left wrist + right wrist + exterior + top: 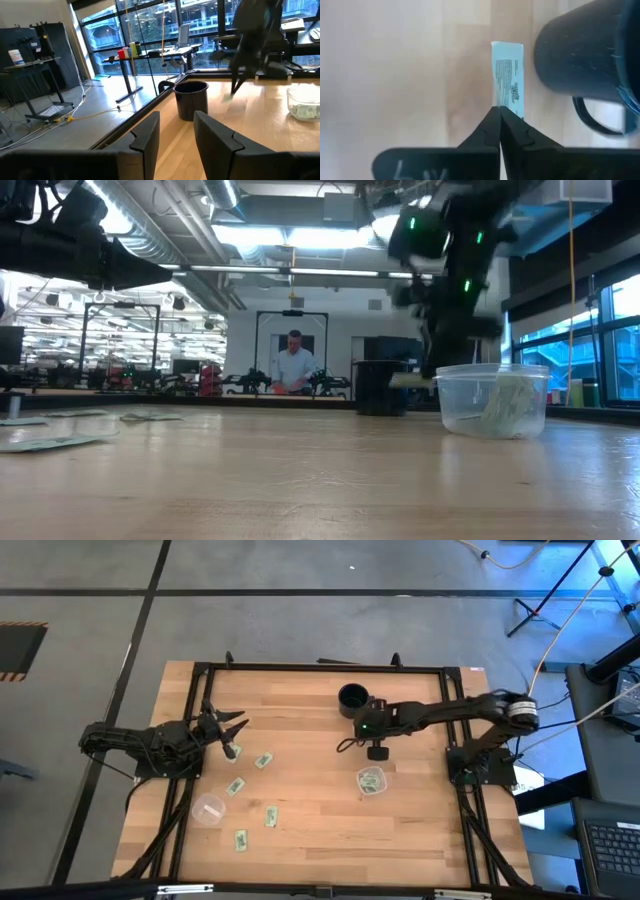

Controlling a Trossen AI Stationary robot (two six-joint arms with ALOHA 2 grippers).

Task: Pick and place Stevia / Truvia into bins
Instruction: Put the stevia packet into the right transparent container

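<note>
Pick step in hand. Right gripper fingers are closed on the end of a Stevia sachet, which projects ahead of the tips beside the black mug. Next move, by judgement: carry it over the clear bin nearby and release. Left gripper waits, fingers apart.

Even overhead light falls on the pale wooden butcher-block table, with only faint shadows. From table height, bright ceiling strip lights glare and the near tabletop goes soft (the dark right arm is smeared by motion). Daylight floods through the tall glass windows.
</note>
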